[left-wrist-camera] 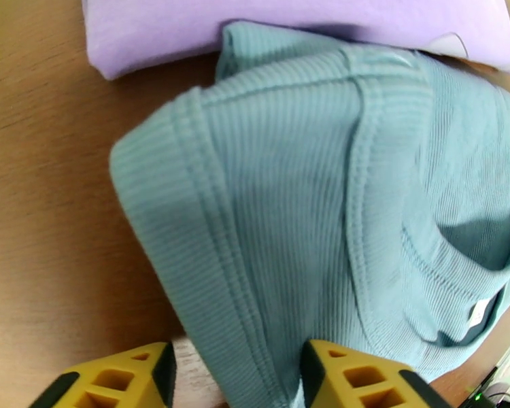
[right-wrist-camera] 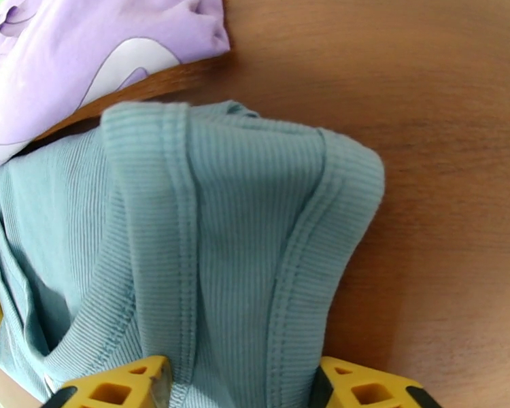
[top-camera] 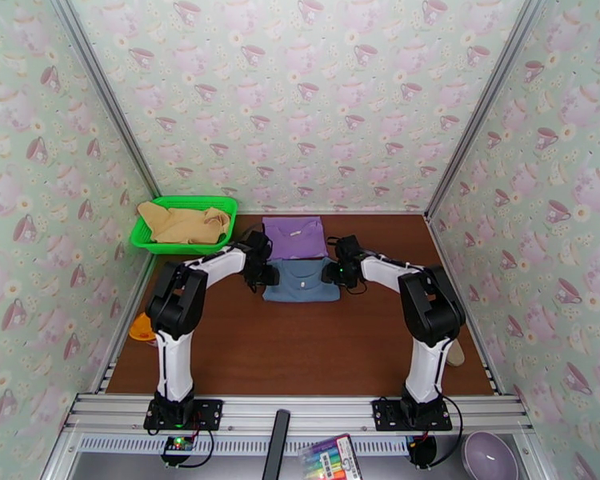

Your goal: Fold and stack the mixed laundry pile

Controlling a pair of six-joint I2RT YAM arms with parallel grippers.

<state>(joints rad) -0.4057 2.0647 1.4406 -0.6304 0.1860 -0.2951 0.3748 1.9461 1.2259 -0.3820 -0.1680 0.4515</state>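
Note:
The slate-blue shirt (top-camera: 302, 280) lies folded at mid-table, just in front of the folded purple T-shirt (top-camera: 294, 236). My left gripper (top-camera: 268, 274) is at its left edge and my right gripper (top-camera: 335, 272) at its right edge. In the left wrist view the ribbed blue shirt (left-wrist-camera: 309, 198) rises in a fold between the yellow fingers (left-wrist-camera: 129, 379), the left gripper (left-wrist-camera: 238, 365) open at its edge. In the right wrist view the blue shirt (right-wrist-camera: 221, 253) is likewise between the fingers, the right gripper (right-wrist-camera: 245, 379) open at its edge. The tan-yellow garment (top-camera: 184, 222) lies crumpled in the basket.
The green mesh basket (top-camera: 144, 238) stands at the back left corner. An orange object (top-camera: 142, 327) lies on the table at its left edge. A bowl (top-camera: 489, 456) and a marker pack (top-camera: 330, 456) sit below the front rail. Bare brown tabletop (top-camera: 300, 354) stretches in front.

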